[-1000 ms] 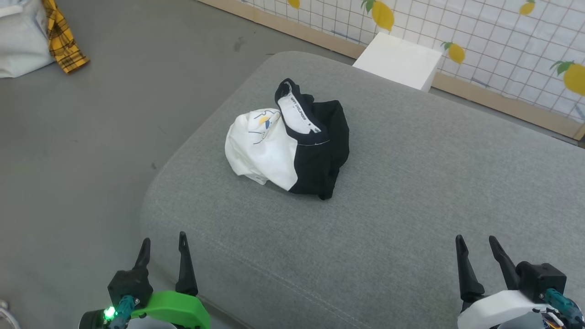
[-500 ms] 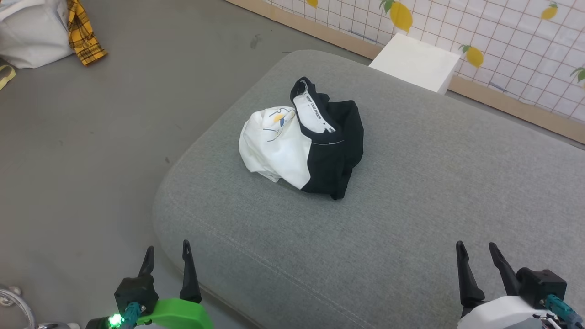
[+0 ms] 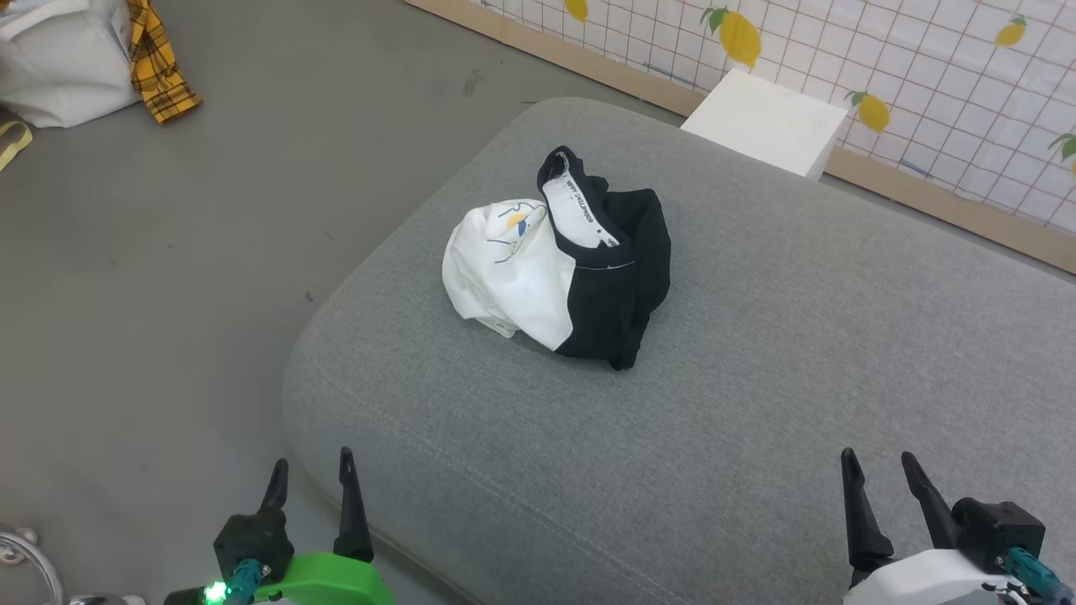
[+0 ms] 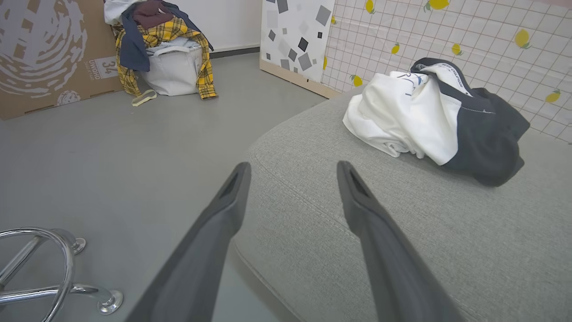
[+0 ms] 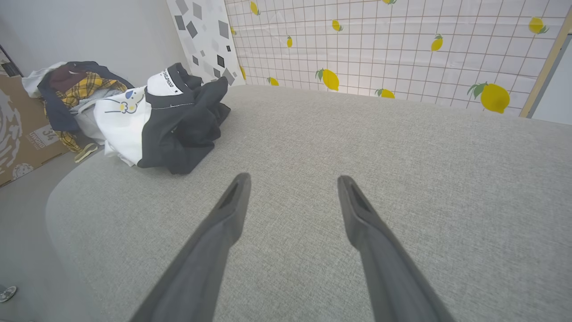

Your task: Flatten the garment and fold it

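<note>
The cardboard box [image 4: 40, 49], upper left of the left wrist view, bears a white label [image 4: 106, 68] reading "34" beside smaller letters too blurred to read. On the garment [image 3: 513, 277], at the centre of the head view, the white neck band [image 3: 580, 212] carries small dark print, seemingly "HAPPY CHILDHOOD" and a star

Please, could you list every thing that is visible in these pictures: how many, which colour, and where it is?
garment: one, white and black, crumpled on the cushion
cushion: one, grey, before the robot
block: one, white, behind the cushion
wall panel: one, white grid with yellow lemons, behind the block
bag: one, white, on the floor, far left
plaid shirt: one, yellow and dark, hanging over the bag
cardboard box: one, brown, beside the bag
metal frame: one, chrome, on the floor near the left gripper
left gripper: one, dark fingers, open, lower left
right gripper: one, dark fingers, open, lower right
</note>
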Controlling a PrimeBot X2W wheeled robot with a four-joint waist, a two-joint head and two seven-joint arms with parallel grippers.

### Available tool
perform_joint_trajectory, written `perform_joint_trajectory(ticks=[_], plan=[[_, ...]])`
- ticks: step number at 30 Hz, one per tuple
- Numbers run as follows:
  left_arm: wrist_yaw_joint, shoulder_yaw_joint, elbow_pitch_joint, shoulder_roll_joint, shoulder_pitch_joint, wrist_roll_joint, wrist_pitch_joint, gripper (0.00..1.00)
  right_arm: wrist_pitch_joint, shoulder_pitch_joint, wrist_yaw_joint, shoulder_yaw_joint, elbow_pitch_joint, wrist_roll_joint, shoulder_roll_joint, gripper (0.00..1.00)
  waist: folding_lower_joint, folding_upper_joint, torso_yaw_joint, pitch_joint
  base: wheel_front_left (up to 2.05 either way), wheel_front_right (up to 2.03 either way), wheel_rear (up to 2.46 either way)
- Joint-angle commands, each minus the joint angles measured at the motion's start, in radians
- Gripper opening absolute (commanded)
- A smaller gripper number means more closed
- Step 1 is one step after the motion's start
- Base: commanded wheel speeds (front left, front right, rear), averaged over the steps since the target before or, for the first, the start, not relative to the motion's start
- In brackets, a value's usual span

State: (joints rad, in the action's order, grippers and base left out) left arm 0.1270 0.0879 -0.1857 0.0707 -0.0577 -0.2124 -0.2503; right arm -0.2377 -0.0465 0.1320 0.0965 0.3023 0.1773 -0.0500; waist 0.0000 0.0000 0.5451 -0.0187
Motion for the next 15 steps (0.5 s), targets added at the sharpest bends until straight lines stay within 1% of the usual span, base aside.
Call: perform_joint_trajectory(ticks=[1, 2, 3, 6, 9, 12, 15], plan=[[-0.008, 0.009, -0.002, 0.007, 0.005, -0.004, 0.005, 1.0, 0.002, -0.01, -0.001, 0.0, -0.006, 0.001, 0.0, 1.0, 0.0, 0.0, -0.005, 0.005, 0.0, 0.0, 0.0], [-0.016, 0.015, -0.002, 0.011, 0.019, -0.003, 0.012, 1.0, 0.003, -0.008, -0.001, 0.0, -0.008, -0.001, 0.0, 1.0, 0.0, 0.0, -0.008, 0.008, 0.0, 0.0, 0.0], [-0.052, 0.033, -0.001, 0.025, 0.103, -0.007, 0.037, 1.0, 0.016, 0.005, -0.001, -0.004, -0.024, -0.013, 0.0, 1.0, 0.0, 0.0, -0.027, 0.028, 0.0, 0.0, 0.0], [-0.098, 0.041, -0.01, 0.043, 0.225, -0.023, 0.069, 1.0, 0.035, 0.023, -0.001, -0.01, -0.05, -0.033, 0.0, 1.0, 0.0, 0.0, -0.061, 0.059, 0.0, 0.0, 0.0], [-0.151, 0.043, -0.043, 0.062, 0.371, -0.055, 0.13, 1.0, 0.054, 0.053, -0.001, -0.014, -0.084, -0.054, 0.0, 1.0, 0.0, 0.0, -0.115, 0.104, 0.0, 0.0, 0.0], [-0.192, 0.047, -0.12, 0.084, 0.505, -0.088, 0.231, 1.0, 0.069, 0.076, -0.001, -0.007, -0.115, -0.07, 0.0, 1.0, 0.0, 0.0, -0.166, 0.151, 0.0, 0.0, 0.0], [-0.211, 0.041, -0.241, 0.099, 0.642, -0.135, 0.37, 1.0, 0.088, 0.092, -0.001, -0.002, -0.141, -0.087, 0.0, 1.0, 0.0, 0.0, -0.225, 0.202, 0.0, 0.0, 0.0]])
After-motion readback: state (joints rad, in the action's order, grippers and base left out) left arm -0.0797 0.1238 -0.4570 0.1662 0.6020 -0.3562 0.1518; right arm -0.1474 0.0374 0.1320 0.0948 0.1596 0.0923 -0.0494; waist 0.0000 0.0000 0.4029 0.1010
